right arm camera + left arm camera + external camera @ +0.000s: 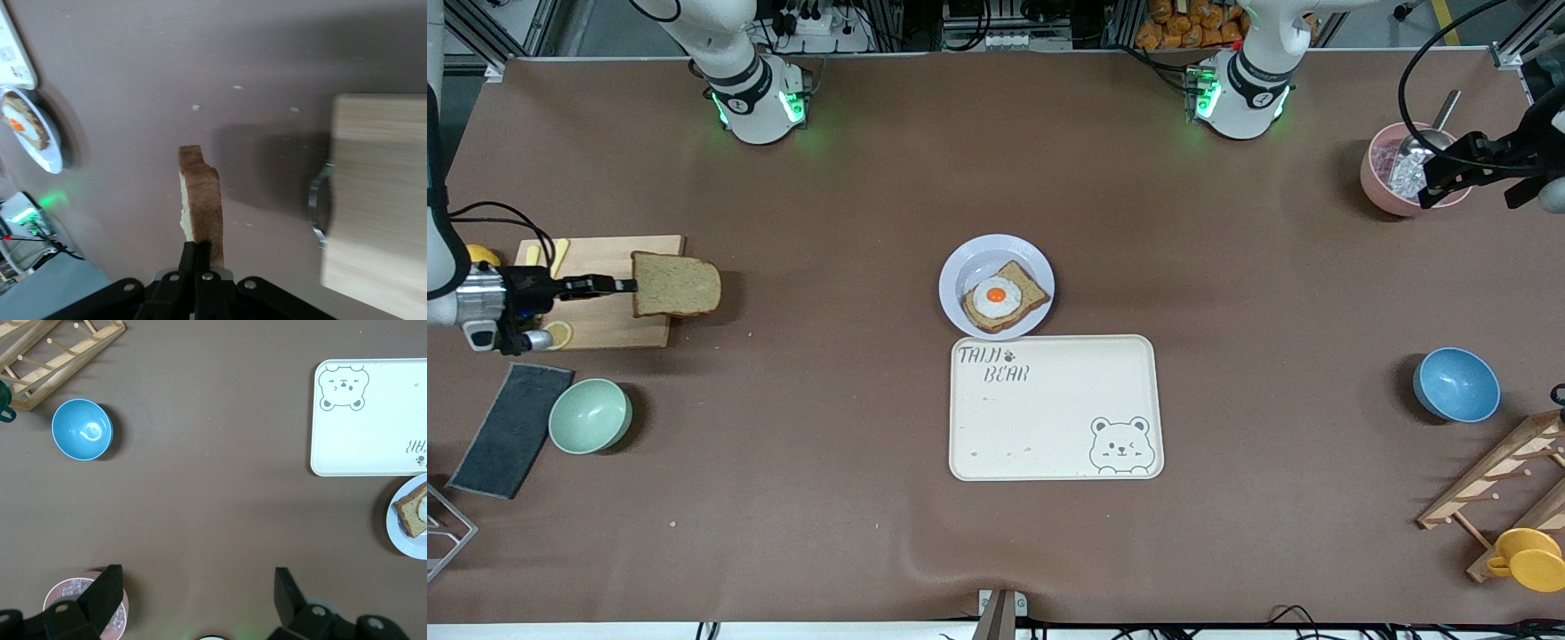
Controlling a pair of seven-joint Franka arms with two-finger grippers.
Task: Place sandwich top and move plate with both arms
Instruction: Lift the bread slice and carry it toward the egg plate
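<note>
Right now the right gripper (624,285) is clamping its jaws on one edge of the sandwich top (675,284), holding the brown slice up in the air over the edge of the wooden cutting board (618,302) at the right arm's end of the surface. In the right wrist view the slice (202,204) is sticking straight out from the closed jaws, edge-on, with the board (377,200) beside it below.

Over at the left arm's end, the left gripper (1458,173) is hovering above the pink bowl (1392,173), its jaws standing wide apart and gripping nothing; the left wrist view is showing both fingers (107,593) spread, one of them over the bowl.

Near the middle of the surface the plate (996,286) is sitting with a bread slice bearing a fried egg (1003,298) on it. The plate is lying just beside the cream tray (1056,407) with the bear drawing, the tray being nearer to the front camera.

A mint-green bowl (590,415) is resting near the cutting board, and a blue bowl (1456,384) is lying toward the left arm's end.
</note>
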